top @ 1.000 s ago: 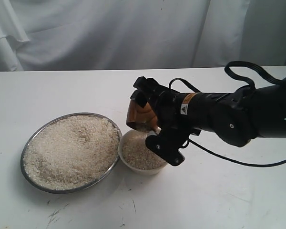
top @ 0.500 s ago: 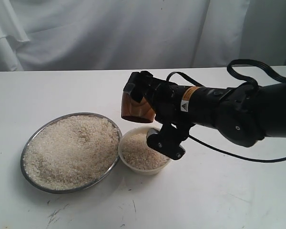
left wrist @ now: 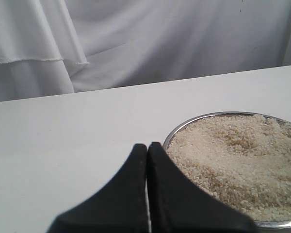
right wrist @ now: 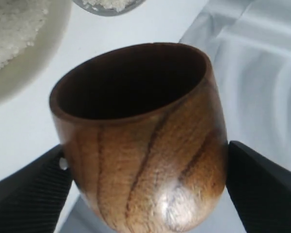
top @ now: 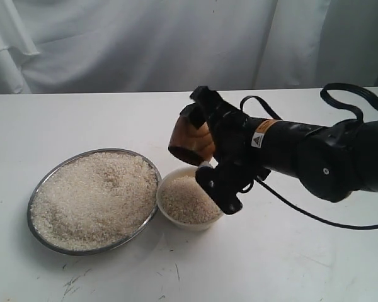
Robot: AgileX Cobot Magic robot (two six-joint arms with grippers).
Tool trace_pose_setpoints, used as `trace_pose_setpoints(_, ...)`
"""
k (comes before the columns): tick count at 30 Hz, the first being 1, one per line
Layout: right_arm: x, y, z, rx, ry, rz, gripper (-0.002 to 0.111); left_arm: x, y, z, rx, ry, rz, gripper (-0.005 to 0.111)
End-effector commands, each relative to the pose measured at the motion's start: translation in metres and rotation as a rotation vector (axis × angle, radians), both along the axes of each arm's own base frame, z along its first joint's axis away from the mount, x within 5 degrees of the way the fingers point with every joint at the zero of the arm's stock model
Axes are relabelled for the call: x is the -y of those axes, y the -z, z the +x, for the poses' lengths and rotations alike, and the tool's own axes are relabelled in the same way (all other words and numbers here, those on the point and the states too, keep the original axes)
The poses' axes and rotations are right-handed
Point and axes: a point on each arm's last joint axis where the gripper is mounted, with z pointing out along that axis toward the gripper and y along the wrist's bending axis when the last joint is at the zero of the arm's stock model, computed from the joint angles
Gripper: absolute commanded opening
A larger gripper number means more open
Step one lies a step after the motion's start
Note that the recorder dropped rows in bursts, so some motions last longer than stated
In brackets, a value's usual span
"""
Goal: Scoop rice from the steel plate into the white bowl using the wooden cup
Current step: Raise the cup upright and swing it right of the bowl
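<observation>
The right gripper (right wrist: 145, 187) clamped the wooden cup (top: 190, 139) across its rounded belly, mouth tipped downward, above the white bowl (top: 181, 223). The cup seemed light, rigid and smooth, perhaps slippery; mid-belly suited gripping. The left gripper (left wrist: 147, 162) sat closed and empty beside the steel plate (left wrist: 177, 132) of rice (left wrist: 233, 155).

a white table (top: 82, 270) with dark scuff marks (top: 71, 284) stands before a wrinkled white curtain (top: 113, 44).
</observation>
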Motion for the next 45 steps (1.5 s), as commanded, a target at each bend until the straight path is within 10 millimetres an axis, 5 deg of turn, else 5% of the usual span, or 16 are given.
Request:
trace_pose_setpoints(1,0.011,-0.005,0.005,-0.120,0.255,0.267,0.000,0.000,-0.001,0.001,0.005,0.005,-0.003,0.000)
trace_pose_setpoints(6,0.010,-0.013,0.010,-0.313,0.404,0.520,0.000,0.000,-0.001,0.001,0.005,0.005,-0.006,0.000)
trace_pose_setpoints(14,0.022,-0.061,0.045,-0.461,0.663,1.287,0.000,0.000,-0.001,0.001,0.005,0.005,-0.006,0.000)
trace_pose_setpoints(21,0.048,-0.067,0.051,-0.540,0.588,1.769,0.000,0.000,-0.001,0.001,0.005,0.005,-0.005,0.000)
trace_pose_setpoints(25,0.060,-0.053,0.042,-0.601,0.483,1.831,0.000,0.000,-0.001,0.001,0.005,0.005,-0.005,0.000)
trace_pose_setpoints(38,0.098,0.004,0.006,-0.616,0.616,1.825,0.000,0.000,-0.001,0.001,0.005,0.005,-0.005,0.000)
trace_pose_setpoints(45,0.095,0.035,-0.003,-0.727,0.594,1.852,0.000,0.000,-0.001,0.001,0.005,0.005,-0.005,0.000)
